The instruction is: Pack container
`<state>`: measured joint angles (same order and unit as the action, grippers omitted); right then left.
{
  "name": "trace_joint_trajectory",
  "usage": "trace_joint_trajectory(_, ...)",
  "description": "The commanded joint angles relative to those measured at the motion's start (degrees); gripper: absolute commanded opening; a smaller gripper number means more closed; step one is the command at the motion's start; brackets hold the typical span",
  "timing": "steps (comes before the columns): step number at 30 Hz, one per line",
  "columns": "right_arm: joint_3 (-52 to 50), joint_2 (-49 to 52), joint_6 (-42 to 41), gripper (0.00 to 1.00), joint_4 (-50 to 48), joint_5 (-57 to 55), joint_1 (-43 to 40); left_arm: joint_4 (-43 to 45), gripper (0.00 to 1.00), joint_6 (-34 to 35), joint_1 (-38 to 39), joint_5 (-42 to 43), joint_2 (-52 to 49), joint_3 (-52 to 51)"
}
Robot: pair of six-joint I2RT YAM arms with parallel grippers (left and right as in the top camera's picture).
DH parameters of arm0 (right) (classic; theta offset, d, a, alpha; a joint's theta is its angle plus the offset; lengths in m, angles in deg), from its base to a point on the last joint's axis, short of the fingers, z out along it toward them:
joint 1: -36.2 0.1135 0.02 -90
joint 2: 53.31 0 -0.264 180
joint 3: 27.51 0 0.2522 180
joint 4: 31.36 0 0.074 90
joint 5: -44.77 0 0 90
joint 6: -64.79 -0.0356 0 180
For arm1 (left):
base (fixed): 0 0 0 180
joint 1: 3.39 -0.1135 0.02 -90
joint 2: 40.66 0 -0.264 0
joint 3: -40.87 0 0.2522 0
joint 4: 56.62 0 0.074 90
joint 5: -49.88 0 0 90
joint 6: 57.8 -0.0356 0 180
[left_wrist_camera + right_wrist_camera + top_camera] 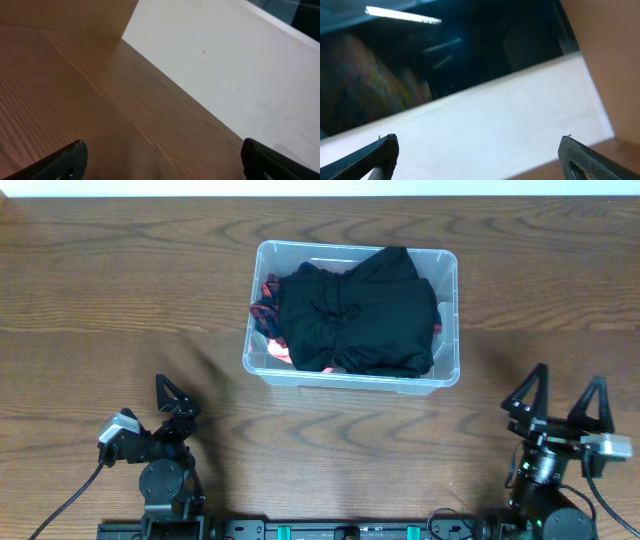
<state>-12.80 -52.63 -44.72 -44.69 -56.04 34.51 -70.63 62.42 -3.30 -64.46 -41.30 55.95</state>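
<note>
The left fingers are spread wide and hold nothing, above the wooden worktop. The right fingers are also spread and empty. Well beyond both arms, mid-worktop, sits the clear container, filled with crumpled black clothing.

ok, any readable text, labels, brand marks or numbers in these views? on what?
None readable in any view.
The container: no label in sight; black clothing fills it.
The rail at the bottom edge of the overhead view: teal marks, too small to read.
</note>
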Motion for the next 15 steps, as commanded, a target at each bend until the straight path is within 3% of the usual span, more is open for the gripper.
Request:
trace_joint_trajectory(1,-0.66,-0.39,-1.49,0.98,1.38,-0.04,-1.03,-2.10,0.98,0.09,-0.20,-0.09,-0.02,-1.05)
trace_joint_trajectory(9,-0.66,-0.37,-1.49,0.99,13.88,2.69,-1.01,-2.10,0.98,0.09,-0.20,-0.09,-0.02,-1.05)
trace_joint_trajectory(15,-0.66,-0.37,-1.46,0.99,29.31,3.74,-1.03,-2.10,0.98,0.09,-0.20,-0.09,-0.02,-1.05)
